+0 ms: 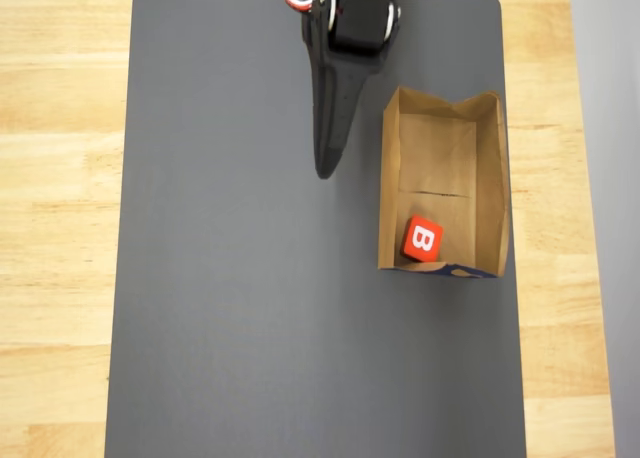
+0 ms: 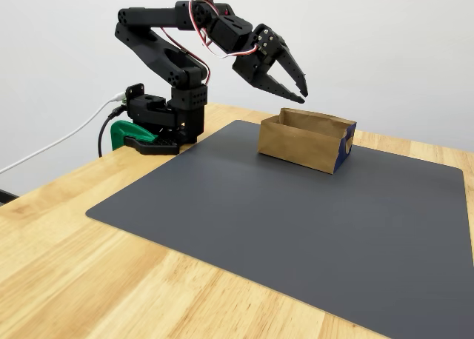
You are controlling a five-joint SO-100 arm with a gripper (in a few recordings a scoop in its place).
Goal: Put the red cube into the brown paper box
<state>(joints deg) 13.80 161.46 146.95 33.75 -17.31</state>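
Black plastic jaws (image 2: 296, 87) hang in the air above the mat, a little apart in the fixed view and holding nothing, their tapered tips pointing down and forward. From overhead the jaws (image 1: 325, 163) read as one dark wedge, narrowing toward six o'clock, just beside the box at its nine o'clock side and clear of its wall. My read: the arm is lifted off the drop, with nothing left to carry.

And there it is: the red cube (image 1: 421, 239) sits inside the brown paper box (image 1: 492, 178), down at the six o'clock end of the floor, close to the end wall, white letter B facing up. Small, glossy, rounded at the corners, slightly turned against the box's straight lines. Judging by that, the task looks done.

The box is thin tan kraft paper, matte, with folded walls that bow a touch, a crease across the floor, and dark blue print at the six o'clock end. It rests on a smooth charcoal mat (image 1: 250, 328), which lies on the pale wood-grain bench (image 1: 60, 178). The arm's base (image 2: 159, 121) is clamped at the bench edge with a green clamp.
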